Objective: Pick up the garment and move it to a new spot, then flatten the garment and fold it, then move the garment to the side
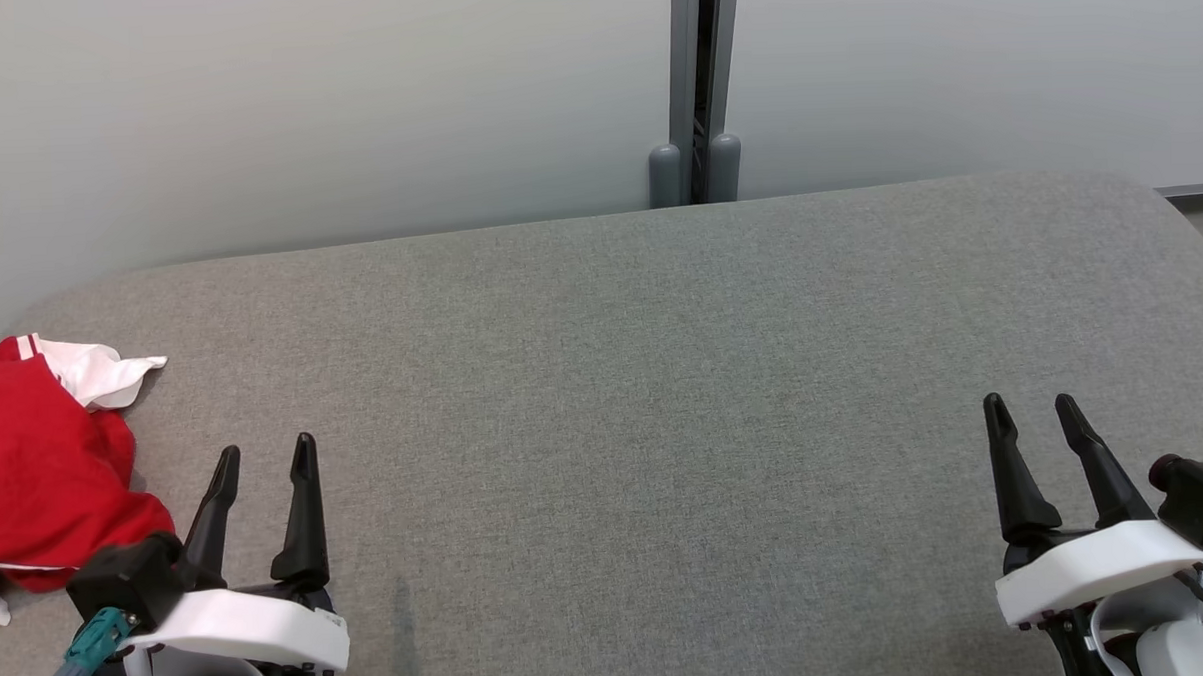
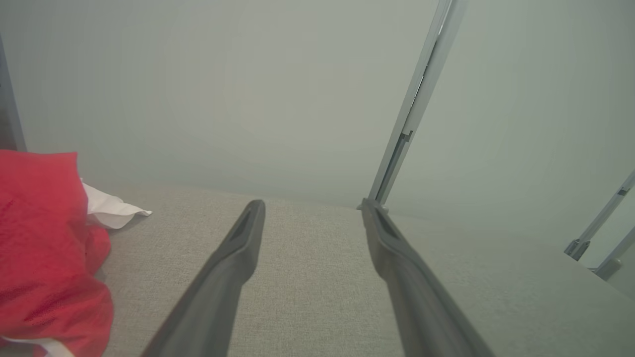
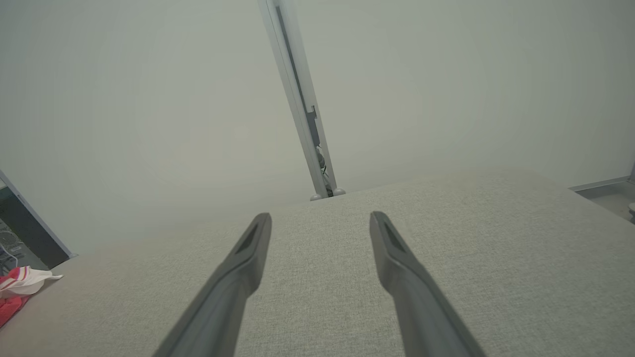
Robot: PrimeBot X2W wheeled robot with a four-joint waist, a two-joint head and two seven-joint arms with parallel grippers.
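**A:** Where is the garment?

**B:** The red garment (image 1: 36, 468) lies crumpled on the grey cloth-covered worktop (image 1: 613, 378). It is far to the left of the grey post (image 1: 693, 95), which stands against the pale wall (image 1: 303, 108) behind the worktop's far edge. A white part with red stripes sticks out on the side of the heap that faces the post. The edge of the head view cuts off the rest of the heap.

**A:** And the left pincer?

**B:** The left pincer (image 1: 266, 448) is spread, its two dark fingers well apart above bare cloth. It sits left of the post and nearer the robot, between the post and the garment. It is just beside the heap, and its fingers are clear of the fabric.

**A:** The right one?

**B:** The right pincer (image 1: 1028, 403) is spread too, with bare grey cloth showing between its fingers. It is to the right of the post, about as near the robot as the left one, and well apart from the garment.
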